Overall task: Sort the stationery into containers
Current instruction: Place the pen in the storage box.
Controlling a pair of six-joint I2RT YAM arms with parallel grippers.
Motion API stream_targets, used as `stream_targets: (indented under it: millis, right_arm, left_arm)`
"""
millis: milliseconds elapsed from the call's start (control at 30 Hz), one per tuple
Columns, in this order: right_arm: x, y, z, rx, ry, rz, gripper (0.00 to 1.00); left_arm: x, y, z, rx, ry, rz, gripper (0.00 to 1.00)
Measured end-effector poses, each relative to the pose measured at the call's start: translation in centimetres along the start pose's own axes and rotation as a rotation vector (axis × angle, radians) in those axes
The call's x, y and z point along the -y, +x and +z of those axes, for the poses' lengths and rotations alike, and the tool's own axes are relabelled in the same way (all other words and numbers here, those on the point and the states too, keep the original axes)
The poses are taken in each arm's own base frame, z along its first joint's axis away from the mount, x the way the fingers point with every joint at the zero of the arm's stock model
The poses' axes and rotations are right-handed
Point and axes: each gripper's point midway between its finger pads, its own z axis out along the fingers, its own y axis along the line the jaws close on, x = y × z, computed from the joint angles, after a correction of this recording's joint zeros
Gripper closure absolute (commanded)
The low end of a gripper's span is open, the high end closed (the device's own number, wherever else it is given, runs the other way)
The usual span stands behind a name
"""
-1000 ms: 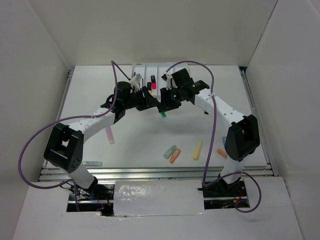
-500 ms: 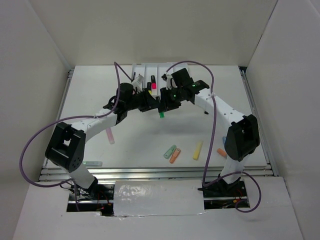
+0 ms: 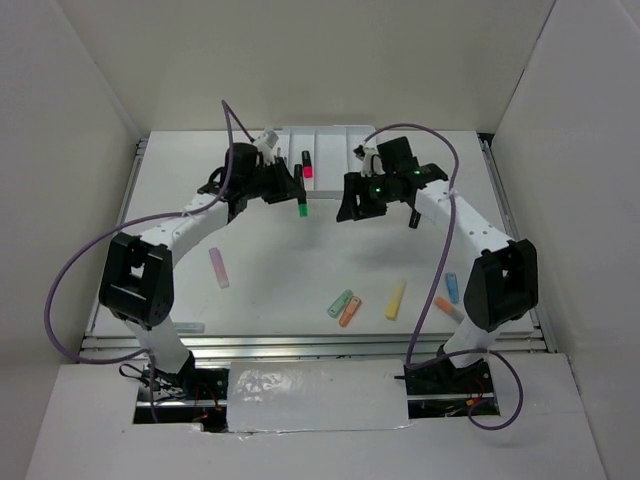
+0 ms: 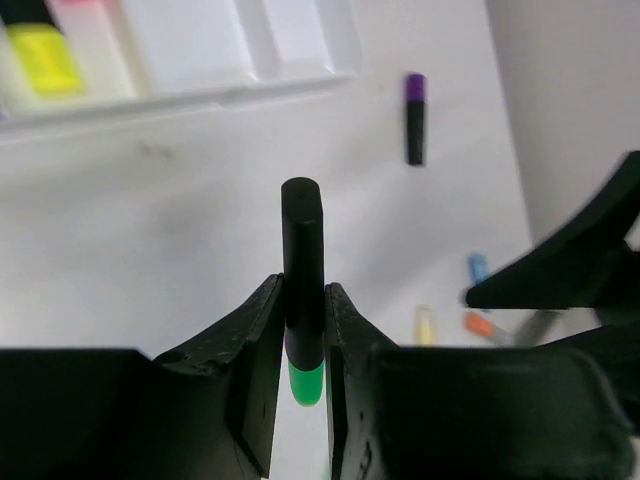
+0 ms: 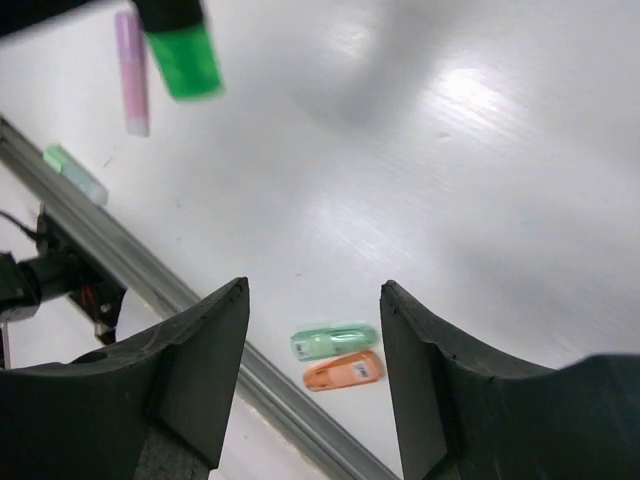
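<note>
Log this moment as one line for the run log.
left gripper: shut on green-capped highlighter | right gripper: open, empty | highlighter: not yet in tray

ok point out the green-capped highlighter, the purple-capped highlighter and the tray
green-capped highlighter [image 4: 302,240]: left wrist view, upper half of its black body
purple-capped highlighter [image 4: 415,122]: left wrist view, middle of its barrel
tray [image 4: 180,45]: left wrist view, bare compartment floor

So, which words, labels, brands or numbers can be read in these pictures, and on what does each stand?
None can be read.
Pastel green plastic marker: a small label, too blurred to read.
Pastel orange plastic marker: the same, unreadable.
Black highlighter with green cap, in the left claw: no print shows.
</note>
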Motion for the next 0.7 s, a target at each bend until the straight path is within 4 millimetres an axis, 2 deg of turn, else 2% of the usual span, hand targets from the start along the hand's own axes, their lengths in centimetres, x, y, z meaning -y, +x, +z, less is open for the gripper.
stream_targets:
  millis: [200, 300, 400, 567, 700]
  right_arm:
    - [5.1, -0.9, -2.9, 0.072, 0.076, 0.084, 0.38]
    - [6.8, -0.4, -3.7, 0.083, 0.099, 0.121, 0.38]
    - [8.1, -0.2, -4.2, 0.094, 0.112, 0.149, 0.38]
    - [9.4, 0.4, -4.8, 0.102, 0.126, 0.183, 0.38]
    - [10.3, 0.5, -5.1, 0.108, 0.139, 0.196, 0.38]
  left_arm:
    - [-3.5, -6.0, 1.5, 0.067, -0.118, 0.097, 1.0]
    - [-5.2, -9.6, 3.5, 0.089, -0.168, 0.15, 1.0]
    - [-7.0, -12.2, 5.2, 0.115, -0.203, 0.191, 1.0]
    - [-10.4, -13.3, 7.7, 0.112, -0.246, 0.236, 0.99]
    - [-12.7, -12.0, 9.5, 0.074, -0.241, 0.218, 0.98]
